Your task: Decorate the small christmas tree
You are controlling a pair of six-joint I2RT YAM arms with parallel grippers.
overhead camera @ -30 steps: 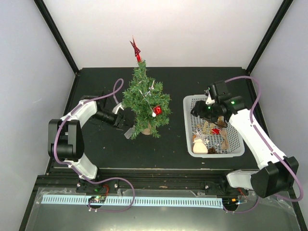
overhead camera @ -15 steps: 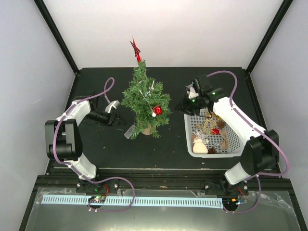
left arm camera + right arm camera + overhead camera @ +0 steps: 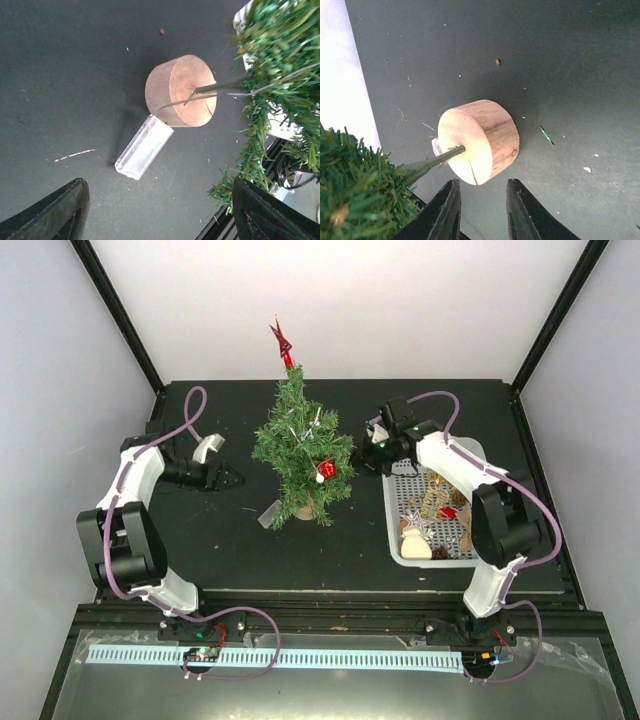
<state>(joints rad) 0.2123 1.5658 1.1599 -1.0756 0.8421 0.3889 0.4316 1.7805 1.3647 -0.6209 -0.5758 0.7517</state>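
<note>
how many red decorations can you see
3: a topper on the tree tip, a bauble low in its branches, one piece in the basket; more may be hidden.

I watched the small christmas tree (image 3: 300, 455) standing upright near the middle of the table on its round tan wooden base (image 3: 181, 90), bushy dark green branches spread, a red topper (image 3: 282, 343) at the tip, a red bauble (image 3: 326, 469) low on its right side.
</note>
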